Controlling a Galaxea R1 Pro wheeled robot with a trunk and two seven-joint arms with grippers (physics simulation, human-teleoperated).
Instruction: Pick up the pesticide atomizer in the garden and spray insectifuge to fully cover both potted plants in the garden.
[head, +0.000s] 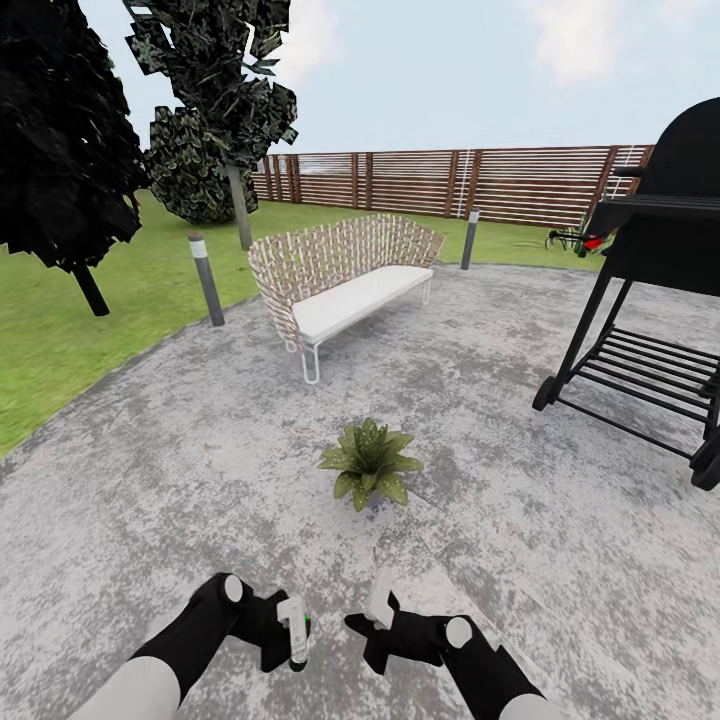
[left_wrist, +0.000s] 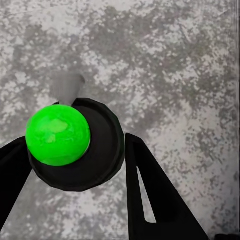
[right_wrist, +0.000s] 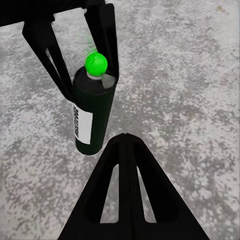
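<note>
Gripping the pesticide atomizer (head: 298, 632) at lower centre, the left gripper (head: 285, 630) faces one potted plant (head: 370, 463) mid-frame; the right gripper (head: 378, 612) looks empty, width unclear. Spraying comes next: approach, aim the nozzle.

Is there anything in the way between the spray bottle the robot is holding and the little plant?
Nothing visible stands between them. The left gripper holds the pesticide atomizer low in front of the robot, and the potted plant sits ahead on the stone patio, with only bare stone in between. The bench and grill stand farther off.
</note>
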